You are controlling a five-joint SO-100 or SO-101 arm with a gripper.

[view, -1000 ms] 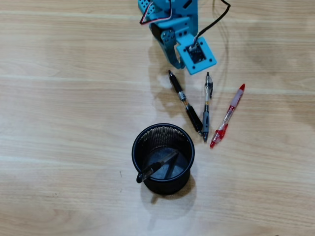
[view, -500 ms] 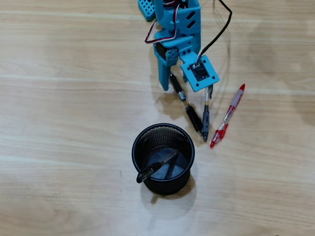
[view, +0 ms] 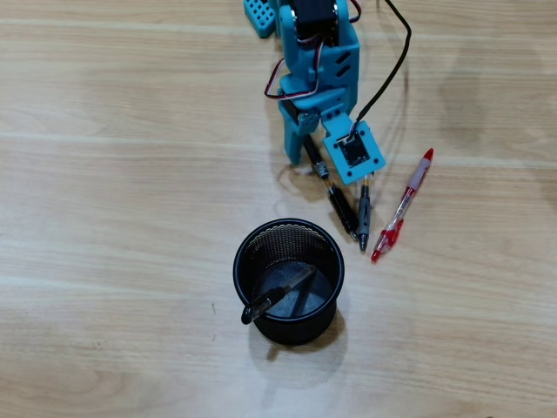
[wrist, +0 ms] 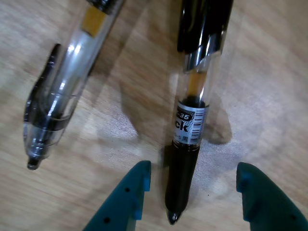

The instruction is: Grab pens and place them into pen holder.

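The black mesh pen holder stands on the wooden table, with one dark pen leaning inside it and poking over the rim. My teal gripper is open just above the table, behind the holder in the overhead view. In the wrist view my gripper straddles the tip end of a black pen, closer to the left finger; I cannot tell if it touches. This black pen lies beside a grey clear-barrelled pen, which also shows in the wrist view. A red pen lies further right.
The arm's teal body and its black cable reach in from the top edge of the overhead view. The camera mount hangs over the upper ends of the pens.
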